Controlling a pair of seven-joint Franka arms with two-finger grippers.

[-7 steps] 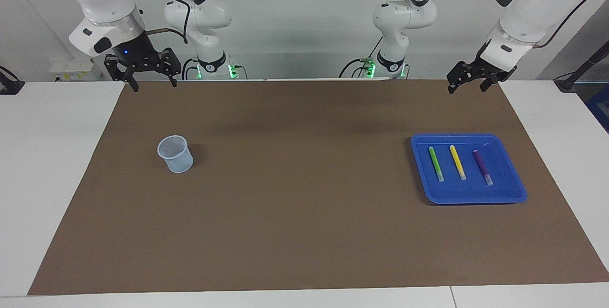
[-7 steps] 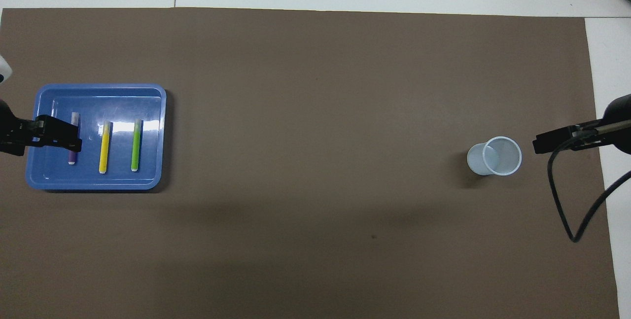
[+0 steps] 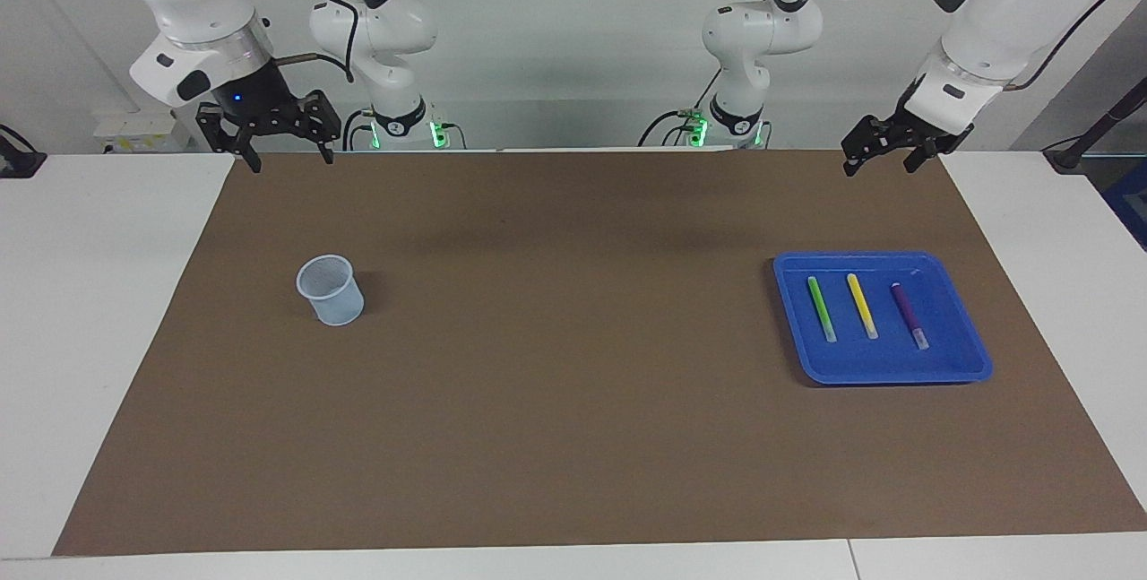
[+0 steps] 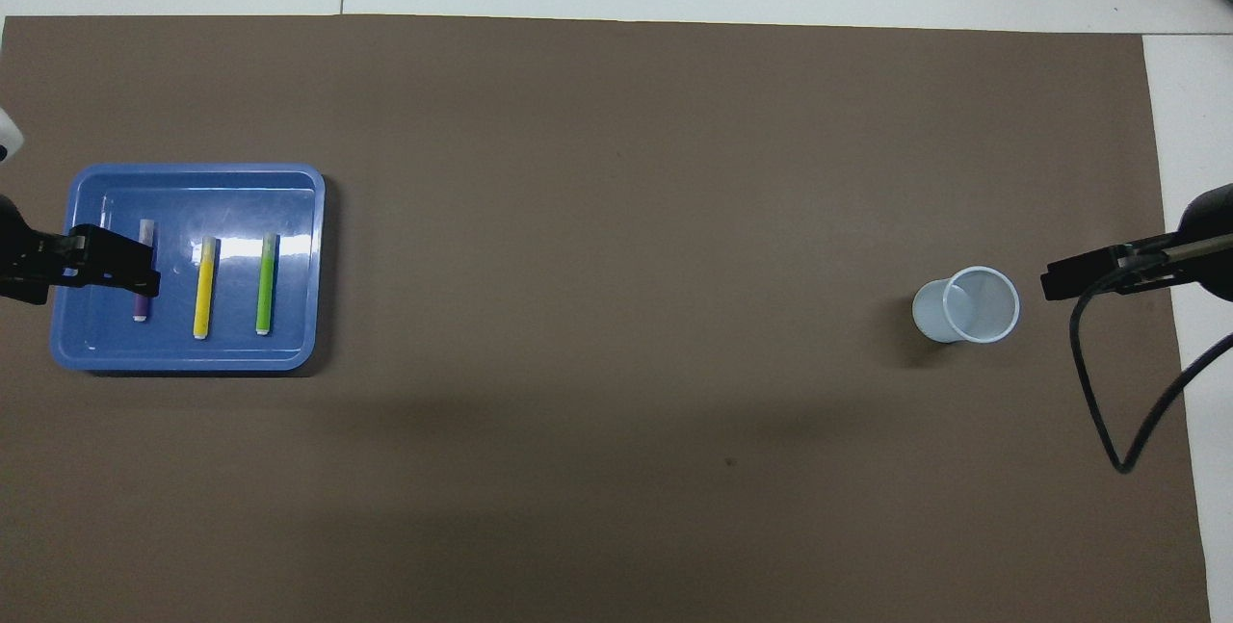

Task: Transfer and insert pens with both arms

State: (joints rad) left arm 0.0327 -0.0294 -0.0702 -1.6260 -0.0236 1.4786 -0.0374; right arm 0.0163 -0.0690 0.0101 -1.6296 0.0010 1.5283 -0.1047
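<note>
Side by side, green pen [image 3: 821,308], yellow pen [image 3: 862,305], purple pen [image 3: 909,315].

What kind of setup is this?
Likely a robotics lab bench: two large white arms over a brown mat, their green-lit bases behind it, and pens staged in a blue tray beside a cup.

No text, label, brand or number can be read anywhere. The lower parts of the two white robot arms [image 3: 381,42] behind the brown mat [image 3: 573,356] each carry a black band with pale lettering, and a round dark mark sits on each of their green-lit bases, but the characters are too small to make out. The blue tray [image 3: 963,338], the pens in it and the pale cup [image 3: 332,291] bear no visible writing.
</note>
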